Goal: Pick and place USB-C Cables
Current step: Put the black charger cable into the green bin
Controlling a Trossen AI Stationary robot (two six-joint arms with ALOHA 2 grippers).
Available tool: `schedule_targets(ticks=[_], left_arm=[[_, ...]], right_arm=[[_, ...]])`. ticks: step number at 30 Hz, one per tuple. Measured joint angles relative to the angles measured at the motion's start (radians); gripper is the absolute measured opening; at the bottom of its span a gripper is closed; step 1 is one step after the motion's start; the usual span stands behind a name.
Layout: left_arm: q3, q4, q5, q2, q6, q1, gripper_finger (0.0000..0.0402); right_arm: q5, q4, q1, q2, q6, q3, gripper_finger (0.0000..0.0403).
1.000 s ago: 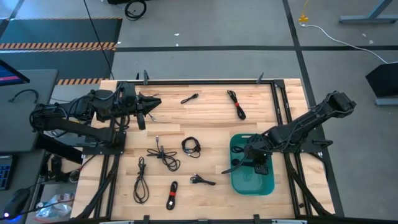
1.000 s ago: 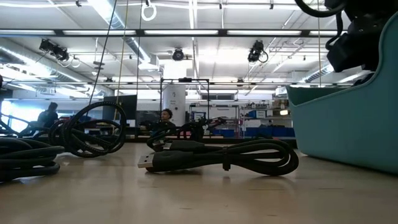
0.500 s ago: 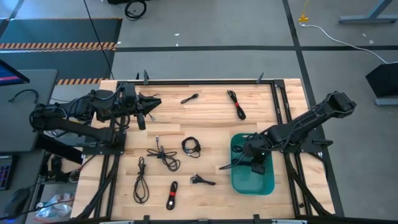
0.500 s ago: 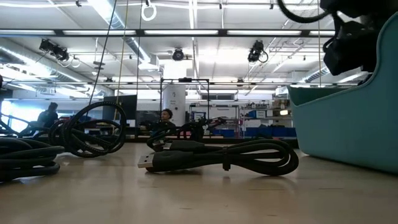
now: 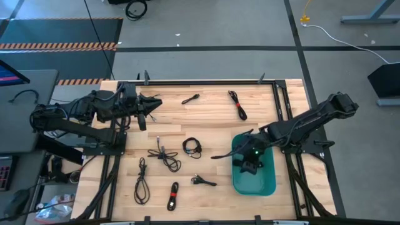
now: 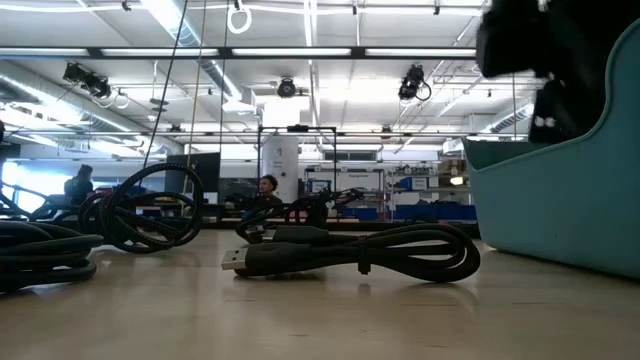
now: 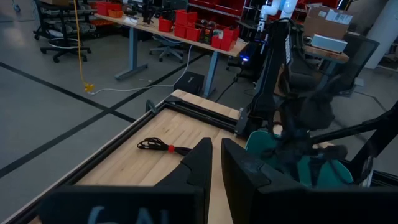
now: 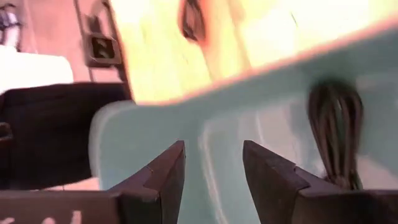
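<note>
High view: right end effector apparently above tub rim.

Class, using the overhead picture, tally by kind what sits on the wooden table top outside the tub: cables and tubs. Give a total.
Black cables: 8 (the tangled bunch counted as one)
Teal tub: 1
Total: 9
</note>
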Motion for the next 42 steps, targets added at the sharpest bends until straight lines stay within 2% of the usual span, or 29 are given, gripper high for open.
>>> schedule_targets(ticks=[5, 10, 13, 23, 27, 33, 36, 39, 42], left_arm=[[0.0, -0.048, 0.0, 0.0, -0.005, 0.0, 0.0041], [0.0, -0.057, 0.0, 0.0, -0.019, 0.0, 0.0041], [0.0, -0.063, 0.0, 0.0, -0.018, 0.0, 0.0041], [0.0, -0.11, 0.0, 0.0, -0.021, 0.0, 0.0041], [0.0, -0.111, 0.0, 0.0, -0.018, 0.0, 0.0041], [0.0, -0.125, 0.002, 0.003, -0.019, 0.0, 0.0041], [0.001, -0.162, 0.066, 0.035, -0.041, 0.0, 0.0041], [0.0, -0.166, 0.146, 0.114, -0.087, -0.004, 0.0041], [0.0, -0.15, 0.18, 0.218, -0.095, -0.022, 0.0041]], right_arm=[[0.117, -0.068, -0.011, 0.0, -0.126, 0.152, 0.0162], [0.307, -0.264, -0.038, 0.0, -0.284, 0.334, 0.016], [0.383, -0.369, -0.066, -0.001, -0.351, 0.398, 0.016], [0.401, -0.694, -0.217, 0.006, -0.371, 0.412, 0.016], [0.4, -0.763, -0.253, 0.006, -0.411, 0.412, 0.016], [0.372, -0.633, -0.3, 0.006, -0.438, 0.412, 0.016], [0.325, -0.534, -0.314, 0.006, -0.454, 0.412, 0.016], [0.269, -0.436, -0.327, 0.006, -0.457, 0.412, 0.016], [0.217, -0.342, -0.333, 0.006, -0.456, 0.412, 0.016]])
